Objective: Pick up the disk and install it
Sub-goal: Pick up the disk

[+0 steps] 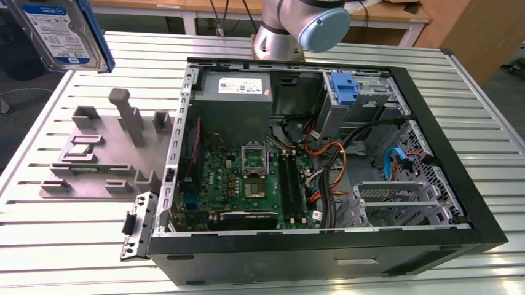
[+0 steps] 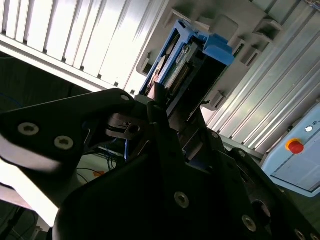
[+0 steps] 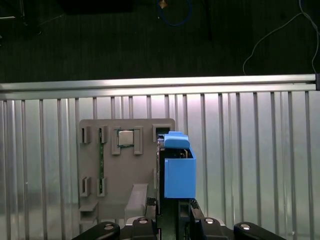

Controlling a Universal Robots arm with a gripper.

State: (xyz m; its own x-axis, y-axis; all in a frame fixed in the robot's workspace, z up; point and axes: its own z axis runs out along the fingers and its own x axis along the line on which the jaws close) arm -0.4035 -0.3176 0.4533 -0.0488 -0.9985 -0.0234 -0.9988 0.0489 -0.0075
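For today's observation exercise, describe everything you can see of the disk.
The disk is a flat rectangular silver drive with a white-and-blue label, framed by a bright blue plastic carrier. In the exterior view it hangs tilted in the air, over the slatted table at the exterior view's left. In both wrist views the claw grips it edge-on, above the grey parts fixture.

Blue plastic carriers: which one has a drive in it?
The blue-framed silver disk at the exterior view's upper left, showing its white-and-blue label; the upright blue bracket inside the black computer case shows no labelled drive.
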